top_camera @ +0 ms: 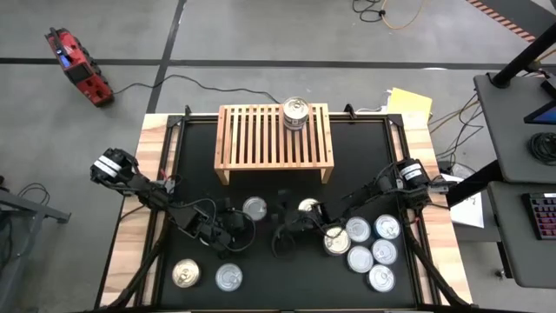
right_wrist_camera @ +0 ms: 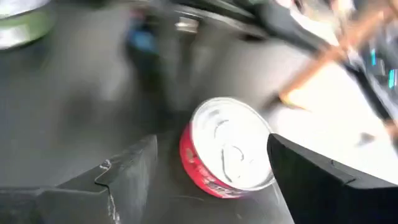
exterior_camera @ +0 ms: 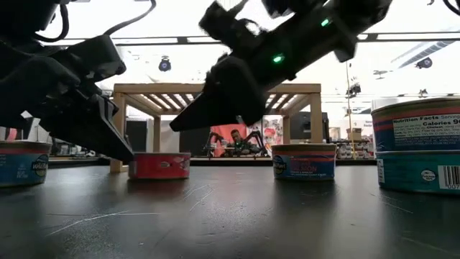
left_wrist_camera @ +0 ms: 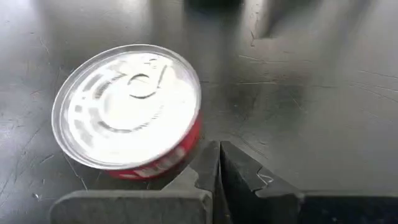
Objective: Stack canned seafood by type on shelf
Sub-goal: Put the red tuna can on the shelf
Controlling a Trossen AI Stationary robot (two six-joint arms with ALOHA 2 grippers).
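- A cluster of silver-lidded cans (top_camera: 372,243) sits at the near right of the black tabletop (top_camera: 365,156).
- The right claw (right_wrist_camera: 208,171) stands spread short of a red-sided can (right_wrist_camera: 227,155).
- The left claw (left_wrist_camera: 219,163), fingers pressed together, sits just beside the same red can (left_wrist_camera: 127,112).
- On the shelf (top_camera: 261,139), one can (top_camera: 295,113) stands at the far right.

The bench (top_camera: 152,187) has a black top with pale wood edges and stands on a grey floor (top_camera: 261,35) crossed by dark lines. A red device (top_camera: 76,68) lies on the floor off one far corner, its black cable trailing toward the bench. A dark desk (top_camera: 521,130) with a keyboard (top_camera: 543,216) stands alongside. Yellow paper (top_camera: 410,103) sits at the bench's far corner. An orange cable (top_camera: 404,16) loops on the floor. Bright ceiling lights (exterior_camera: 165,65) glare over cluttered shelves beyond.
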